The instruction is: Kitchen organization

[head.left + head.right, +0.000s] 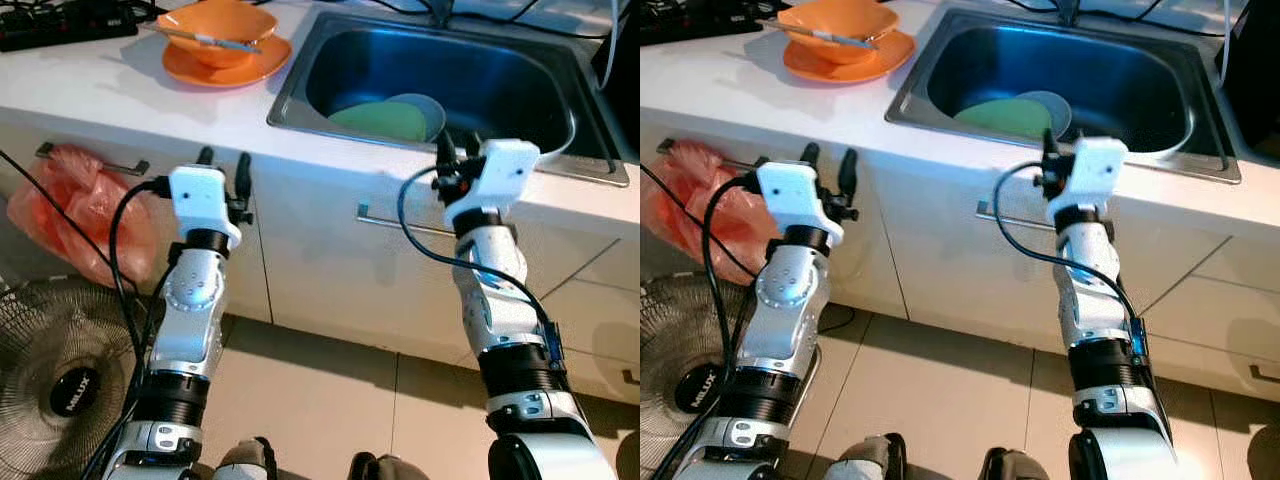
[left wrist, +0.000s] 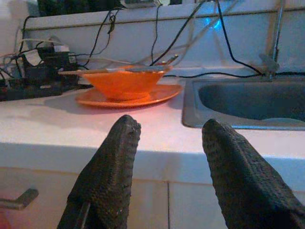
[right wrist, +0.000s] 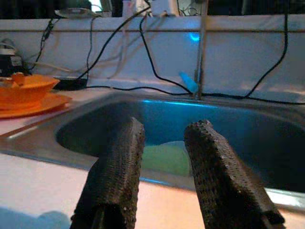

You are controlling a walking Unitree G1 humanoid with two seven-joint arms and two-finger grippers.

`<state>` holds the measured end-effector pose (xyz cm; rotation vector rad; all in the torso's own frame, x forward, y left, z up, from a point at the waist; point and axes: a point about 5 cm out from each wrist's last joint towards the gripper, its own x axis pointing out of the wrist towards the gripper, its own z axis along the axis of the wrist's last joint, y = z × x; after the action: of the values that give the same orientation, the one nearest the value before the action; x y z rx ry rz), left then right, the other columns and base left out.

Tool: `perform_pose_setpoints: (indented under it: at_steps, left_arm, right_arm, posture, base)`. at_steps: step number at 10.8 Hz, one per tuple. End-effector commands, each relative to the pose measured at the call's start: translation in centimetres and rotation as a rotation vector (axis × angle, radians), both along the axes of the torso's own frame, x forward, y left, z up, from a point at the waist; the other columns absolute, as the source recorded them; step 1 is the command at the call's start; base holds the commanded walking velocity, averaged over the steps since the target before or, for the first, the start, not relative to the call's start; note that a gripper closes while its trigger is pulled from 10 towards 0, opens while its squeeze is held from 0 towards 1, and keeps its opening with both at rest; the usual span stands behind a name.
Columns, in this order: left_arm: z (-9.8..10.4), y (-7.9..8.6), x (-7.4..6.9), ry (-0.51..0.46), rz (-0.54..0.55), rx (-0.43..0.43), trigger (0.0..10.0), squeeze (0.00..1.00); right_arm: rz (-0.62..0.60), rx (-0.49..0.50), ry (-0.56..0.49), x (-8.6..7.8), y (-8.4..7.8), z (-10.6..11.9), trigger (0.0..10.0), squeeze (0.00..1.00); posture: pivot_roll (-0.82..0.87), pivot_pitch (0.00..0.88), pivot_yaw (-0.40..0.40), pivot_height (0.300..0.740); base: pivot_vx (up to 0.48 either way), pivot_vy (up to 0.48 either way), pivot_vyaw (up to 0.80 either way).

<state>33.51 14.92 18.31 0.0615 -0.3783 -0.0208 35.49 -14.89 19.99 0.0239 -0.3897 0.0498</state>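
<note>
An orange bowl with a utensil across its rim sits on an orange plate on the white counter. A green plate and a blue bowl lie in the steel sink. My left gripper stands open just in front of the counter edge, below and short of the orange dishes. My right gripper is open at the sink's front rim, with nothing between its fingers. The right wrist view looks over the rim at the green plate.
A black power strip and several cables lie at the back left of the counter. Cabinet doors with a metal handle run below. A red plastic bag hangs on the left handle, above a floor fan. The tap rises behind the sink.
</note>
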Motion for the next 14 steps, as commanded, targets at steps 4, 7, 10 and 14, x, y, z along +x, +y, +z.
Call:
perform_pose_setpoints:
  at_steps: [4,7,10,14]
  left_arm:
    - [0.8,0.7,-0.6,-0.050,0.020,0.006,10.0,0.00]
    - [1.1,0.6,-1.0,-0.052,0.023,-0.006,10.0,0.00]
    - [1.3,-0.2,-1.1,-0.042,-0.002,-0.011,10.0,0.00]
    - [2.8,-0.1,-2.4,-0.024,0.004,0.004,10.0,0.00]
  right_arm:
    - [0.008,-0.009,-0.017,-0.6,-0.2,0.9,10.0,0.00]
    - [-0.012,-0.009,0.021,-0.9,-0.2,0.9,10.0,0.00]
    - [-0.049,-0.067,0.179,-0.4,0.0,-0.5,10.0,0.00]
    - [-0.035,-0.012,0.175,-1.4,-0.1,0.3,10.0,0.00]
  posture:
    - [0.05,0.144,-0.050,0.740]
    - [0.06,0.117,-0.059,0.740]
    - [0.06,0.093,-0.069,0.740]
    - [0.05,0.078,-0.066,0.740]
  base:
    - [0.000,0.000,0.00]
    - [0.000,0.000,0.00]
    - [0.000,0.000,0.00]
    - [0.000,0.000,0.00]
